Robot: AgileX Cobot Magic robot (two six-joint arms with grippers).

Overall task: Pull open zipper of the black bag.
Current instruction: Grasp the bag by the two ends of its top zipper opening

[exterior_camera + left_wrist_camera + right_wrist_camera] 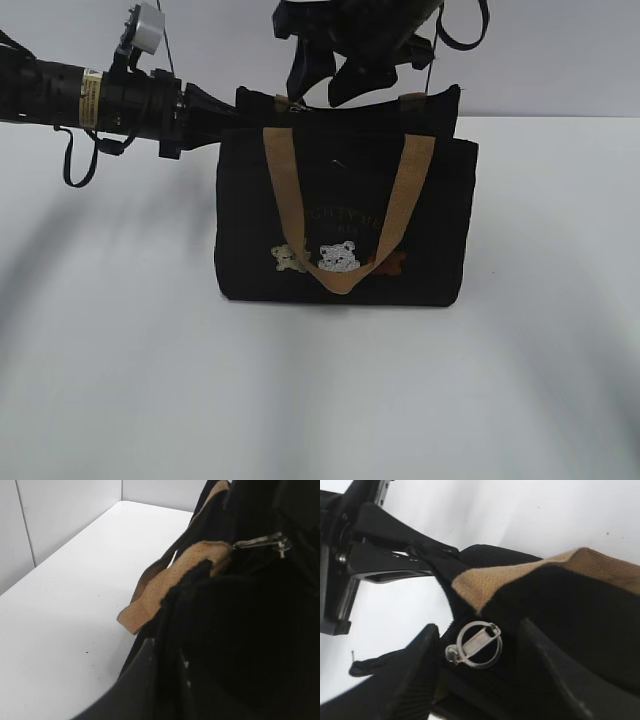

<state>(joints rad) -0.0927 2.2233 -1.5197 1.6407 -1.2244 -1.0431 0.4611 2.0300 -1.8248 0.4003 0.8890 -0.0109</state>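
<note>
The black bag [250, 230] stands upright mid-table, its tan handle [287, 195] hanging over the front with the bear pictures. My left gripper [215, 112] reaches in from the left and is shut on the fabric at the bag's top left corner [200, 630]. From above, my right gripper [325, 85] hangs over the bag's top. In the right wrist view it [479, 632] stands open, a finger on each side of the zipper [477, 644], whose silver ring lies flat on the dark fabric untouched. The left wrist view also shows the zipper [262, 541], past the handle.
The bag sits on a white table [120, 380] with a white wall behind it. A loose black strap [75, 165] dangles from the left arm. A tan handle loop [150, 595] lies beside the left gripper.
</note>
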